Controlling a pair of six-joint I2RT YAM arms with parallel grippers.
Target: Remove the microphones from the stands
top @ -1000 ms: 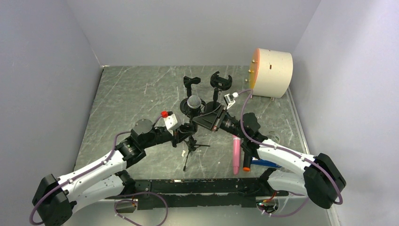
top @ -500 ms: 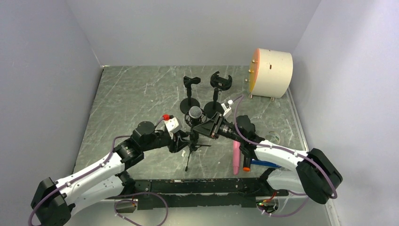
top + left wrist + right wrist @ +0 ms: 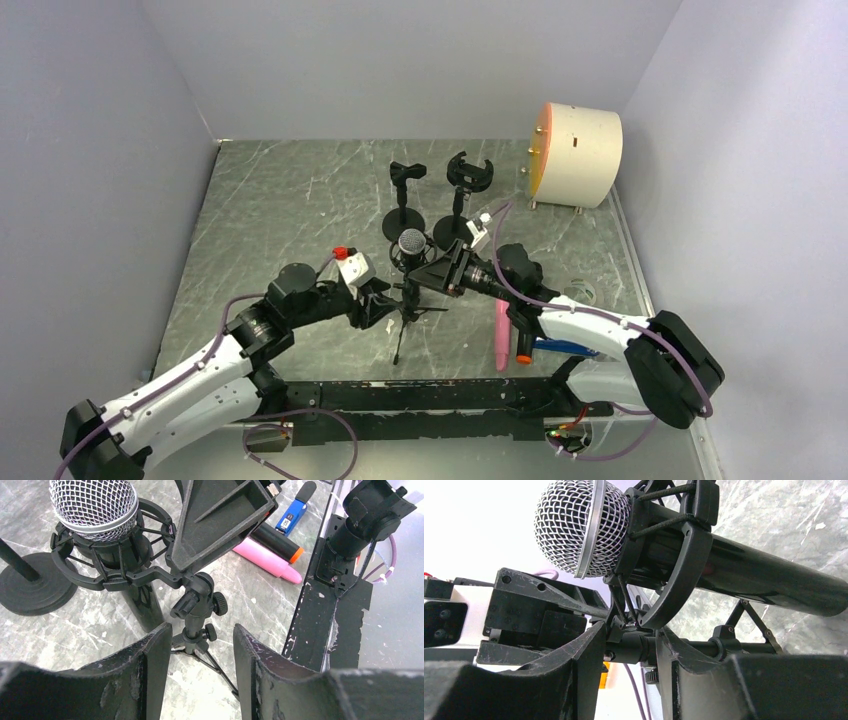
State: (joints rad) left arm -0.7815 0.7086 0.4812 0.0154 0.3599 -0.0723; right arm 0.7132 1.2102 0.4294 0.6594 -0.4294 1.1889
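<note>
**Microphone (image 3: 584, 527) sits in the stand (image 3: 192, 605)**

The right gripper (image 3: 629, 631) is open at the stand's joint, just under the microphone. The left gripper (image 3: 200, 632) is open wide, with the stand's pole just beyond its fingertips, not touching.

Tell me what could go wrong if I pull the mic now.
The left gripper is just short of the stand with its jaws open, so a pull would likely lift or tip the stand. The right gripper sits at the joint below the mount, not on the mic; a grip there would probably hold the mount instead.
</note>
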